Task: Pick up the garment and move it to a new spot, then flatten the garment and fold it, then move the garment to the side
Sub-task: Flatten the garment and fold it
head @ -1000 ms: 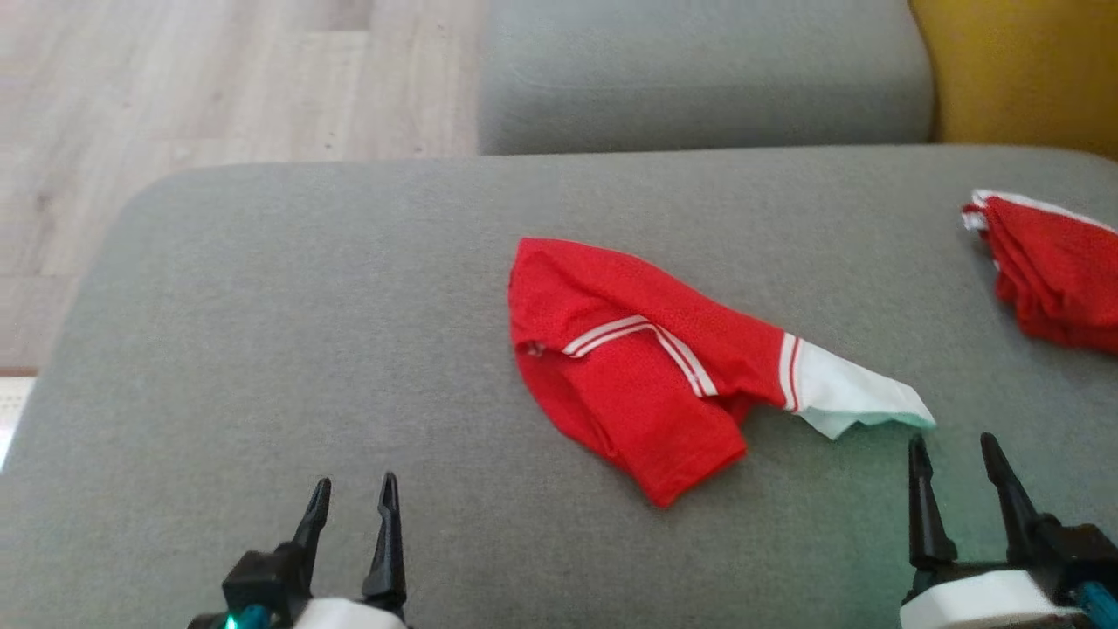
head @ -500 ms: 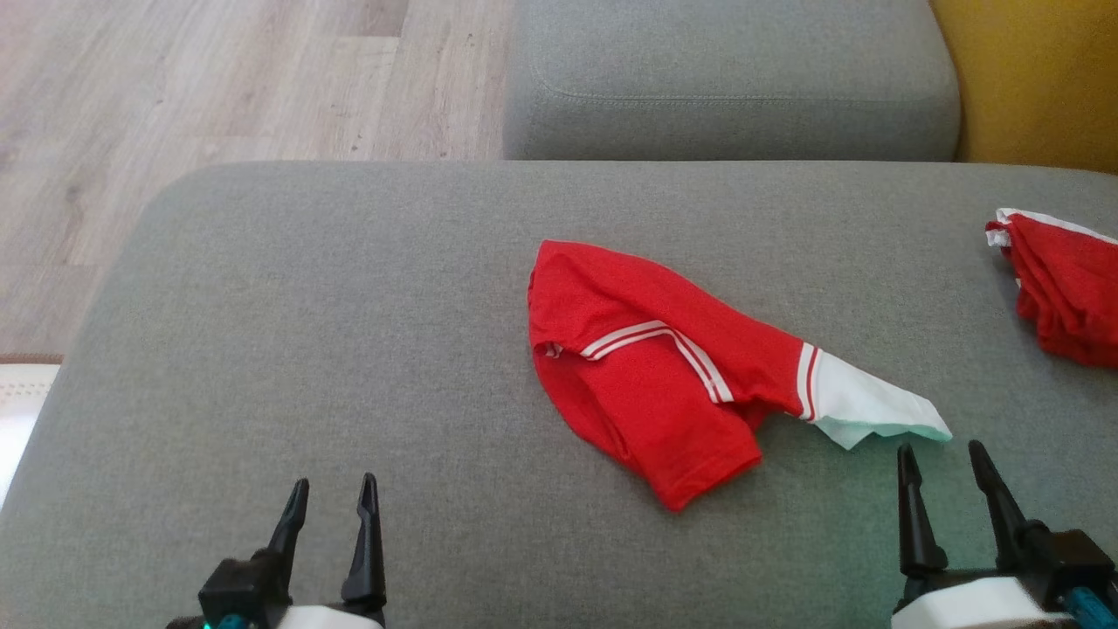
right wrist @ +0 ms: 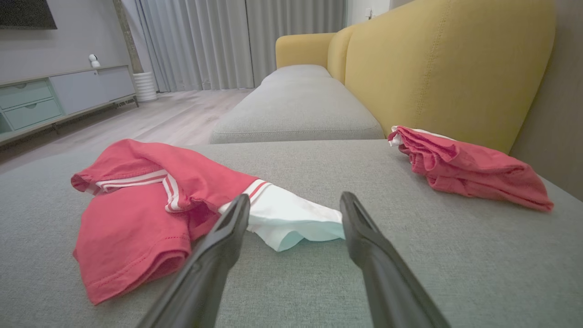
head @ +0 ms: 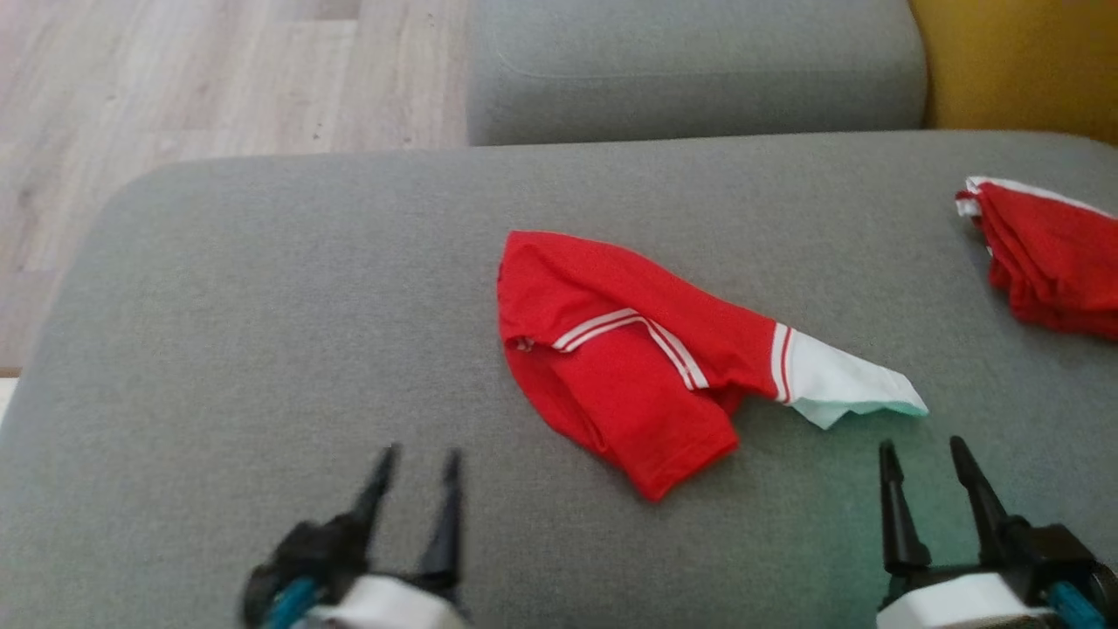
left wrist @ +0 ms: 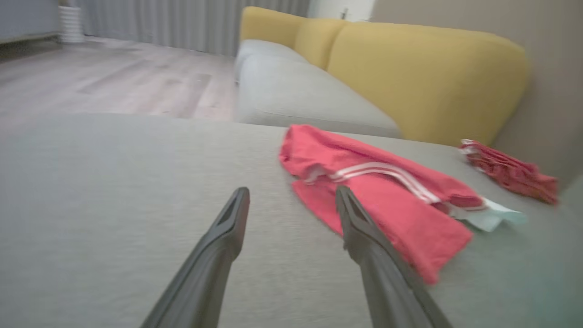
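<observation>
A red garment (head: 629, 358) with white stripes and a white corner lies crumpled in the middle of the grey cushion (head: 262, 306); it also appears as the garment (left wrist: 387, 191) ahead and right of the left fingers, and as the garment (right wrist: 150, 200) left of the right fingers. My left gripper (head: 417, 454) hovers open at the lower left, short of the cloth. My right gripper (head: 921, 447) stands open at the lower right, just below the white corner (head: 843, 384), touching nothing.
A second red bundle (head: 1044, 253) lies at the cushion's right edge, near the yellow backrest (head: 1013, 61). Another grey cushion (head: 690, 70) sits beyond. Wooden floor (head: 175, 79) lies off the left edge.
My left gripper has moved right and forward, toward the garment, and is blurred. The camera has shifted slightly. The right gripper and the garment stay put.
</observation>
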Motion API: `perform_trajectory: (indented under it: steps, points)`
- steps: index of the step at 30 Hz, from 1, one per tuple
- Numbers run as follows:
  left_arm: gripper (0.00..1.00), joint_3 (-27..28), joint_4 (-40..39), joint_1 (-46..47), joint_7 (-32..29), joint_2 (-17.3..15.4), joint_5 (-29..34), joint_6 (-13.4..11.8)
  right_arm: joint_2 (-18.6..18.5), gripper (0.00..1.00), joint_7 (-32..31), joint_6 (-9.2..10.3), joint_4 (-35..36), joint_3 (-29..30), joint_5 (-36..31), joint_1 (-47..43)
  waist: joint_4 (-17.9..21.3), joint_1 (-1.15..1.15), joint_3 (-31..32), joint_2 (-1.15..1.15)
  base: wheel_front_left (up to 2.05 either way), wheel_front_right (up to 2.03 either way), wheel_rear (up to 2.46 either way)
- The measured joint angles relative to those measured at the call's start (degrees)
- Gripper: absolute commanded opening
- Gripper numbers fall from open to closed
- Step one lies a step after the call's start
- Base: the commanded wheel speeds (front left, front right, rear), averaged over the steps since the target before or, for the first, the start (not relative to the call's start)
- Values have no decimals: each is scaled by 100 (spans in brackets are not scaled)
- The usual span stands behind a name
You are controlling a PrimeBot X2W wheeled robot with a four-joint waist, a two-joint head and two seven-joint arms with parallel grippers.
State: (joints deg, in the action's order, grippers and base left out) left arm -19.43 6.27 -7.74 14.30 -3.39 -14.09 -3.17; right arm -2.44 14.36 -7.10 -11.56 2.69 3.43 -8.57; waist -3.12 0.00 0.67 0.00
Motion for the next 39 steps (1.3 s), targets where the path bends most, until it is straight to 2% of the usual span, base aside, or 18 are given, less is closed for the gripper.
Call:
perform_trajectory:
  steps: [4,6,10,12,14,17,23,31,32,33,34,35,36,37,39]
  points:
    - [100,-820,411,759,-11,10,-591,-7,-1,100,0,0,69,-153,1,159,143,0,-212,0,0,0,0]
    - [100,-1123,604,1157,-100,13,-1087,-97,0,100,0,0,107,-241,3,326,231,0,-339,0,0,0,0]
    - [100,-1638,1204,1817,-350,16,-1681,-196,-1,100,1,0,169,-349,21,580,467,0,-561,0,0,0,0]
    - [100,-1745,1341,1925,-370,18,-1793,-196,-1,100,1,0,180,-355,26,587,524,0,-614,0,0,0,0]
    - [100,-1893,1617,2085,-423,33,-2162,-289,-1,100,1,0,180,-363,29,584,638,0,-712,0,0,0,0]
    - [100,-2063,2073,2296,-445,36,-2324,-450,-2,100,1,0,186,-359,29,587,789,0,-833,0,0,0,0]
    - [100,-2369,2480,2561,-352,44,-2773,-543,-2,100,1,0,183,-347,29,591,920,0,-943,0,0,0,0]
    - [100,-2859,2611,2871,-151,46,-3194,-488,-2,100,1,0,160,-391,57,712,902,0,-961,0,0,0,0]
    - [97,-2926,2617,2903,-142,45,-3270,-482,-2,100,1,0,157,-396,57,718,902,0,-961,0,0,0,0]
    - [63,-3005,2622,2931,-115,44,-3343,-480,-2,100,1,0,152,-398,57,717,902,0,-959,0,0,0,0]
    - [47,-3071,2628,2948,-108,45,-3403,-456,-2,100,1,0,147,-398,57,717,904,0,-956,0,0,0,0]
    - [38,-3156,2641,2963,-107,44,-3454,-434,-2,100,1,0,144,-398,57,717,904,0,-955,0,0,0,0]
    - [22,-3241,2659,2975,-100,45,-3516,-423,-2,100,1,0,136,-397,57,717,903,0,-954,0,0,0,0]
    - [0,-3332,2683,2989,-100,44,-3571,-402,-2,100,0,0,124,-394,57,717,902,0,-953,0,0,0,0]
    - [0,-3474,2722,3049,-77,44,-3673,-380,-2,100,1,0,112,-393,57,717,897,0,-952,0,0,0,0]
